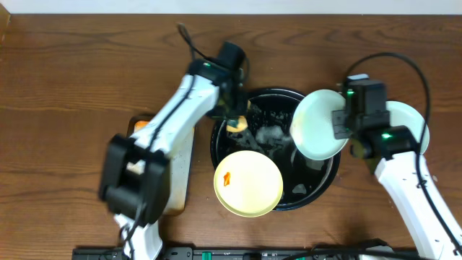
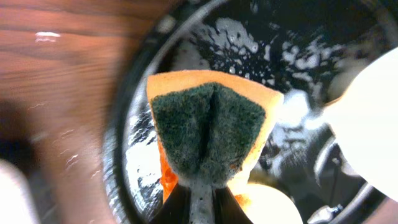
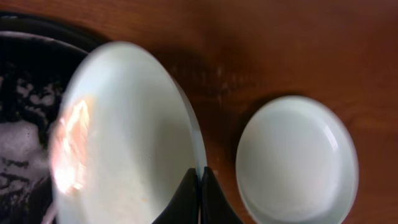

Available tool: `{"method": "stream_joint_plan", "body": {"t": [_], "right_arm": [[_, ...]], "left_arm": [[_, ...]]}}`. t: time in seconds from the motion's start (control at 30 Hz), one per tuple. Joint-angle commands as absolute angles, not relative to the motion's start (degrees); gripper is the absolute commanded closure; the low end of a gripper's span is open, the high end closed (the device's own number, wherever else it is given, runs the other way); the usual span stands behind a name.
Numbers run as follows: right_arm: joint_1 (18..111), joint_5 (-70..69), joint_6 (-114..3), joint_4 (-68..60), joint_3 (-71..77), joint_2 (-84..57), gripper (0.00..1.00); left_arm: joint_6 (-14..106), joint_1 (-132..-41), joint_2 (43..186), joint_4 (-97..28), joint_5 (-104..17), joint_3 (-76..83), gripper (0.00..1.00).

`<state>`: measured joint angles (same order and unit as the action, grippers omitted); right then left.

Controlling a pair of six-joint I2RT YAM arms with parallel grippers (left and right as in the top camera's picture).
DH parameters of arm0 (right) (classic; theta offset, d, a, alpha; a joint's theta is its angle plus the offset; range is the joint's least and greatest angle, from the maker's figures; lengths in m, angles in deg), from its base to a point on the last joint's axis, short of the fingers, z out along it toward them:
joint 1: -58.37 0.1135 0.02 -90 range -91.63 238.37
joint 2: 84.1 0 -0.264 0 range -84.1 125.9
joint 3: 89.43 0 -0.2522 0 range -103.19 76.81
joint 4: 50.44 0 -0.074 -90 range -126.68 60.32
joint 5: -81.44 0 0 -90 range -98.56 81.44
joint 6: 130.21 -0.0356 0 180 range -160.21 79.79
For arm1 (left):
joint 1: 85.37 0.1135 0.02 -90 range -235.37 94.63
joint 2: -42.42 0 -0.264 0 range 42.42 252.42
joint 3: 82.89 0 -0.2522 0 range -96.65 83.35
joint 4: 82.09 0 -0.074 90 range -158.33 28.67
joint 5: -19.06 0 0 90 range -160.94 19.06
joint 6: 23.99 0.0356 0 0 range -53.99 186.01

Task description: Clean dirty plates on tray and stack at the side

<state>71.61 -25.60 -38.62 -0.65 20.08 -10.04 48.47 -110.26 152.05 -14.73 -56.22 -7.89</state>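
Observation:
The round black tray (image 1: 268,92) holds soapy foam. A pale yellow plate (image 1: 247,183) with an orange smear rests on its front left rim. My left gripper (image 1: 234,115) hovers over the tray's left side, shut on an orange sponge with a green scouring face (image 2: 208,134). My right gripper (image 3: 200,182) is shut on the rim of a pale blue-green plate (image 3: 124,143), held tilted over the tray's right side (image 1: 317,124). A second pale plate (image 3: 297,158) lies on the table to the right of the tray, partly under my right arm in the overhead view.
A rectangular metal tray (image 1: 179,177) lies on the wooden table left of the black tray, mostly under my left arm. A dark strip with cables (image 1: 238,253) runs along the table's front edge.

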Motion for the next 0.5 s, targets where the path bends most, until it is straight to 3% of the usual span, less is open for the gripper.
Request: {"method": "stream_joint_plan", "body": {"t": [0.0,0.3,0.47], "right_arm": [[76.7,-37.1,-35.2,-0.4,18.1,-10.9,0.99],[84.7,-44.7,-33.4,-0.3,17.9,-10.9,0.99],[81.9,-40.0,-42.9,1.0,17.9,-10.9,0.99]], "left_arm": [[50.5,-107.2,142.7,-11.2,-60.6,-8.3,0.92],[50.6,-93.8,126.6,-4.8,-65.2,5.0,0.93],[53.6,-90.9,124.7,-8.6,-64.9,15.0,0.93]]}}
